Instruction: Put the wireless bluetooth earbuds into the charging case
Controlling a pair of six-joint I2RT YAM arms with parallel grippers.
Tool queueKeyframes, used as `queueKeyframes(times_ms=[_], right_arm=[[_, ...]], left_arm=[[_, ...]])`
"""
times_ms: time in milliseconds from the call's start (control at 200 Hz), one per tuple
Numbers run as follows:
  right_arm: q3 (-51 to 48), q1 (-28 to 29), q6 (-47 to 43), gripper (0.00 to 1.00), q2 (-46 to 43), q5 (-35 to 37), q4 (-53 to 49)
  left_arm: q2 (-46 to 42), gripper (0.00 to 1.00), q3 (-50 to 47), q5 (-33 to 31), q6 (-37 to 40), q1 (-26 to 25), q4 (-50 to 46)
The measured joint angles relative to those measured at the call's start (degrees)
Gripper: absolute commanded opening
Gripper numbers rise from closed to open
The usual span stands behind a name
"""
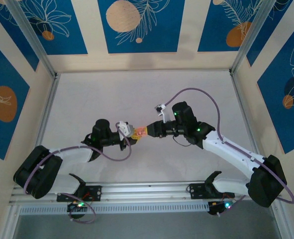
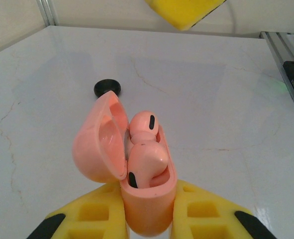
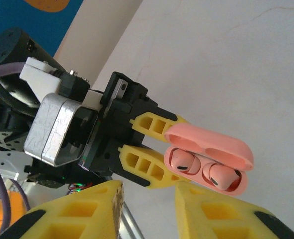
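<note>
A pink charging case (image 2: 147, 209) stands upright with its lid (image 2: 97, 144) swung open to the left, and my left gripper (image 2: 147, 211) is shut on its lower body. Two pink earbuds with black marks sit in its wells, one behind (image 2: 146, 127) and one in front (image 2: 147, 162). The right wrist view looks into the same case (image 3: 206, 162), with both earbuds (image 3: 184, 162) (image 3: 221, 177) seated and the left gripper (image 3: 179, 149) clamping it. My right gripper (image 3: 147, 199) hangs just short of the case, open and empty. In the top view the two grippers, left (image 1: 132, 132) and right (image 1: 154, 130), meet at mid-table.
A small black rounded object (image 2: 107, 88) lies on the white marble-look table (image 2: 211, 99) just beyond the case. One yellow finger of the right gripper (image 2: 186, 12) hangs above. A metal rail (image 1: 147, 188) runs along the near edge and frame posts stand at the corners.
</note>
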Motion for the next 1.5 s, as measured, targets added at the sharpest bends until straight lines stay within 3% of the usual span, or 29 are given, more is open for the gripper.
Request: queueKeyframes(times_ms=[515, 985, 1295, 1501], right_arm=[[0.3, 1.3, 3.3, 0.20, 5.3, -0.7, -0.1], [1.4, 2.4, 3.3, 0.18, 9.1, 0.1, -0.2], [0.9, 1.8, -0.9, 0.31, 6.0, 0.8, 0.4], [-2.7, -3.2, -8.3, 0.42, -2.0, -1.3, 4.0]], left_arm=[[0.0, 0.17, 0.0, 0.0, 0.0, -1.1, 0.0], [0.0, 0.18, 0.1, -1.1, -0.1, -1.7, -0.6], [0.0, 0.17, 0.1, -1.2, -1.0, -1.9, 0.9], [0.0, 0.18, -0.7, -0.8, -2.8, -2.0, 5.0]])
